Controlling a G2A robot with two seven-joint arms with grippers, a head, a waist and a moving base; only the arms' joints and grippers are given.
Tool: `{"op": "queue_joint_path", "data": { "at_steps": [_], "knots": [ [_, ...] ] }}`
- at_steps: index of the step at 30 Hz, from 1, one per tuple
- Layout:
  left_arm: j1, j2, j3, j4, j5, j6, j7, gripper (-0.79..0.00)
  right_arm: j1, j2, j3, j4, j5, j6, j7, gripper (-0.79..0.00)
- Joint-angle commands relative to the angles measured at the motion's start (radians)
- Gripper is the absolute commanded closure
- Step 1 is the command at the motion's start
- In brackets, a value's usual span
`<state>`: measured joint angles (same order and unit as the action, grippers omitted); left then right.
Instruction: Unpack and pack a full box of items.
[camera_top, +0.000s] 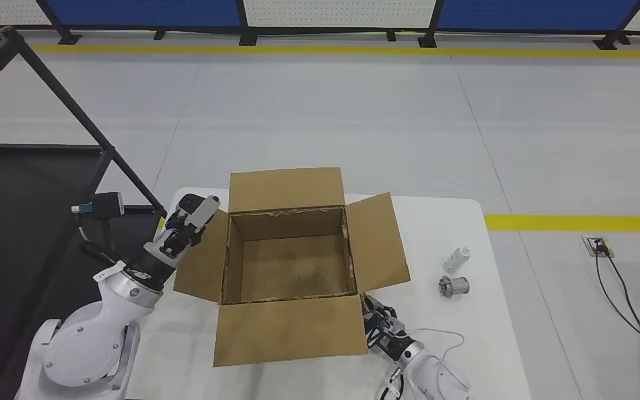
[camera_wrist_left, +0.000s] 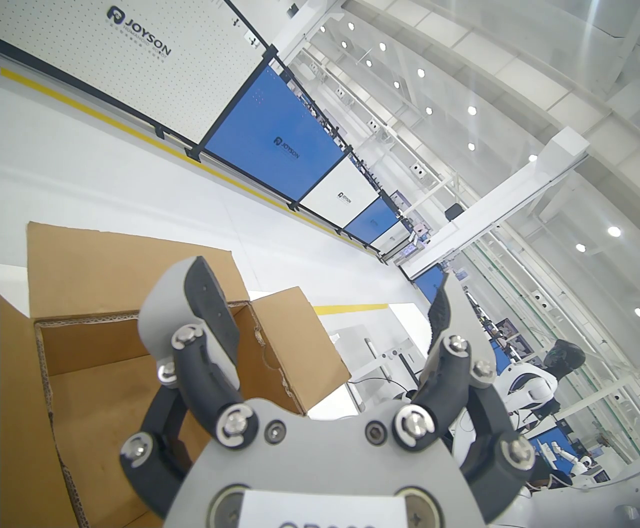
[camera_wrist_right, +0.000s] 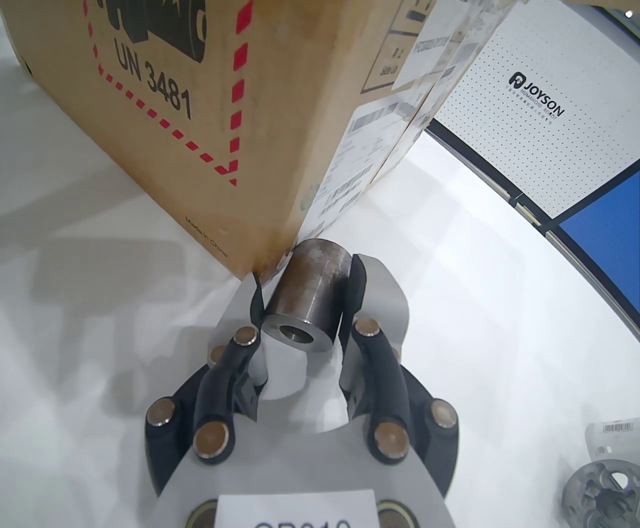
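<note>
While the left tool (camera_wrist_left: 322, 282) gapes, the right tool (camera_wrist_right: 307, 277) grips a metal cylinder (camera_wrist_right: 306, 302) over the white table (camera_wrist_right: 475, 310).

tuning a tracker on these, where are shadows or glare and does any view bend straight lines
Top view: even light, no hard shadow around the box. Right wrist view: the box's soft grey shadow lies on the table, the metal cylinder between the fingers has a dull sheen, the panel fence bows at its base. Left wrist view: ceiling lamps glare as bright spots.
</note>
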<state>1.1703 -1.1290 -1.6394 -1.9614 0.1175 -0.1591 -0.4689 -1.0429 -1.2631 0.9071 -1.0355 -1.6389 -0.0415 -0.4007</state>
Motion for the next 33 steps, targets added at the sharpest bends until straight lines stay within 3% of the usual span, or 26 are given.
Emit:
{"op": "queue_joint_path", "data": {
  "at_steps": [1,7,26,33],
  "knots": [
    [0.000,0.000,0.000,0.000,0.000,0.000,0.000,-0.785,0.000,0.000,0.005,0.002,-0.001,0.000,-0.001,-0.194],
    [0.000,0.000,0.000,0.000,0.000,0.000,0.000,-0.785,-0.026,0.008,0.040,-0.011,-0.015,0.022,-0.011,0.000],
    [0.000,0.000,0.000,0.000,0.000,0.000,0.000,-0.785,-0.204,0.067,0.246,-0.228,-0.045,0.006,-0.065,0.000],
    [0.000,0.000,0.000,0.000,0.000,0.000,0.000,-0.785,-0.313,0.087,0.347,-0.377,-0.028,0.041,-0.095,0.000]
  ]
}}
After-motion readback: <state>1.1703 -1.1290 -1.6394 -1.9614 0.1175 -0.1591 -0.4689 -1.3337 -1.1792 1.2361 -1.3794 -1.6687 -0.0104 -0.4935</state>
